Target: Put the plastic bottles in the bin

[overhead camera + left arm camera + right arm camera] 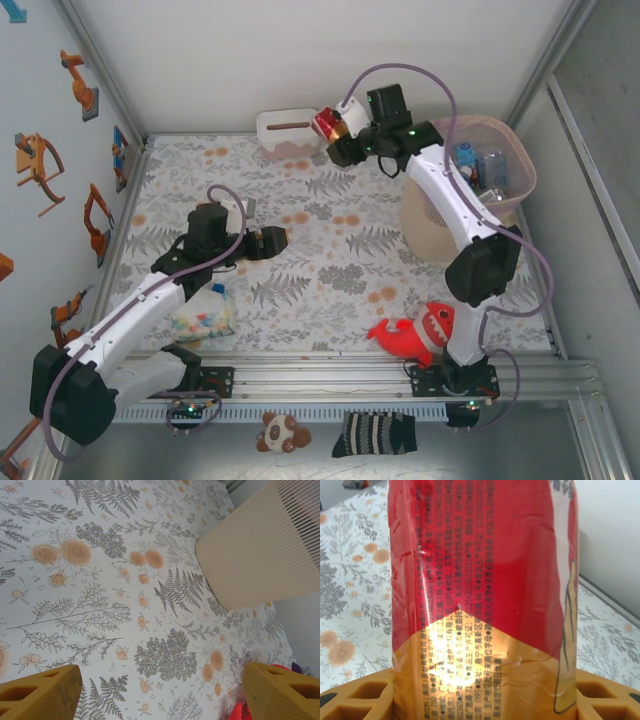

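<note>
The right fingers (360, 697) are clamped on a red-and-gold bottle (328, 124), not far from the bin (428, 232).
In the top view, this bottle is between the small white box (283, 135) and the bin, at the far side of the flowered worktop (330, 270). In the right wrist view its label is red above and gold below. Several bottles (480, 165) lie inside the bin, which has a pink liner on its rim. The left fingers (40, 692) stand wide apart with nothing between them, over bare worktop, and the bin's ribbed wall is ahead of them. A red plush shark (415, 335) lies near the right arm's base.
</note>
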Action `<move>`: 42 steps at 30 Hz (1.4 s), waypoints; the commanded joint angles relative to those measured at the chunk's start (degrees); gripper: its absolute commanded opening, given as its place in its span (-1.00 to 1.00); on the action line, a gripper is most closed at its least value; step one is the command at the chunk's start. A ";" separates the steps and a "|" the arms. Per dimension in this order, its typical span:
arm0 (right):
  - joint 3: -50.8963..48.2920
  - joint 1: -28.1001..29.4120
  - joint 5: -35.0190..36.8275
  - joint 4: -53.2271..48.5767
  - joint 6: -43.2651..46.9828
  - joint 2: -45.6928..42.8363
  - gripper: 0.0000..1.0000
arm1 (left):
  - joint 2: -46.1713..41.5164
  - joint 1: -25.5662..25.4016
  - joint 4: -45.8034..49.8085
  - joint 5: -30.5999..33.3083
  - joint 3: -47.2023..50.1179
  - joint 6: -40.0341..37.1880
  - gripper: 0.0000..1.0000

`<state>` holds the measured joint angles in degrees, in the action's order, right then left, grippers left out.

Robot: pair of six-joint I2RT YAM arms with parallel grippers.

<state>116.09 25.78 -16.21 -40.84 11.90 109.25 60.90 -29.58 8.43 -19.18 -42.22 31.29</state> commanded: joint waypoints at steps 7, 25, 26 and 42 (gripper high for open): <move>-2.54 -6.06 1.70 -5.36 -5.00 -13.27 -0.06 | 4.15 0.32 -2.94 -2.59 -2.89 -0.53 0.66; -13.34 -22.22 5.25 -9.96 -7.57 -24.95 -0.04 | 10.51 0.23 -6.30 -6.12 -5.59 0.51 0.65; -13.98 -23.20 5.67 -9.96 -7.68 -24.92 -0.04 | 10.71 0.23 -6.27 -6.21 -5.77 0.47 0.65; -17.13 -27.36 13.57 -14.70 -6.01 -20.03 -0.04 | 11.36 0.23 -6.10 -6.22 -5.95 0.88 0.64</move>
<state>99.37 -1.43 -4.62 -53.76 5.52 88.90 72.03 -29.54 3.33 -24.51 -46.83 31.35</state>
